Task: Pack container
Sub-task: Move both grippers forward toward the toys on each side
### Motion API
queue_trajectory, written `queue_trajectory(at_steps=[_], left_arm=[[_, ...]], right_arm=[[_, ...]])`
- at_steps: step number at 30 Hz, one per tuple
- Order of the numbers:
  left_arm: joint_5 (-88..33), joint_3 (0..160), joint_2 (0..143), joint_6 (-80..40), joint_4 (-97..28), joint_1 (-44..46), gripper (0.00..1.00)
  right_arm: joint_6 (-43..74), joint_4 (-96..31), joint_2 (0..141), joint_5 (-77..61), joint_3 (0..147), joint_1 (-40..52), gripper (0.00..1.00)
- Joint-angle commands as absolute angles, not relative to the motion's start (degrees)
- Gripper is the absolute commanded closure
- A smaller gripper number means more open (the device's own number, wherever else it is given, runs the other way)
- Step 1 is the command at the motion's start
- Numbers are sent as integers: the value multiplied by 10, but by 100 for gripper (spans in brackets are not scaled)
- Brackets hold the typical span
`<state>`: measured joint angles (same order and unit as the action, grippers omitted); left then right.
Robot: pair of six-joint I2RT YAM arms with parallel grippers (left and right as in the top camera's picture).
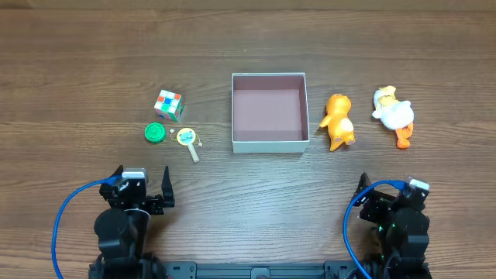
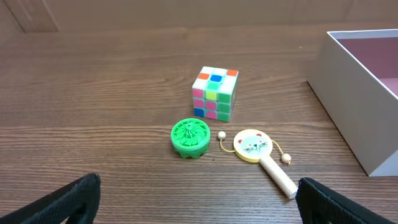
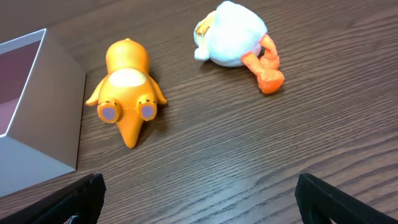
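— At table centre the container is sitting open side up, with its pinkish-brown floor showing bare. Are you seeing the arms?
— Yes. Left gripper is hovering over the near edge with its jaws spread wide and empty. Right gripper is doing likewise on its own side, jaws wide and gripping nothing.
— What's lying left of the box?
— Colour cube is standing well apart from the left wall. Green disc and cat-face rattle are lying just beside each other, nearer the left arm.
— Right side?
— Orange toy is lying near the right wall without touching it. White plush with orange feet is lying farther right, apart from the orange one.
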<state>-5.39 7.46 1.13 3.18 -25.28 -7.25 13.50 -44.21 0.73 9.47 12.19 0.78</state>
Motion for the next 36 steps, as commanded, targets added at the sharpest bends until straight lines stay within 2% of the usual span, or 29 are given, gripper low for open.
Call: queue_trajectory(at_steps=[1,33,36], left_arm=[[-60,72,5,39,-251,-75,0],[-60,72,5,39,-251,-75,0],[-72,72,5,32,-251,-75,0]], right_arm=[[135,-439,2,103,123,6,0],[135,-417,2,103,123,6,0],[169,-391,2,16,123,6,0]])
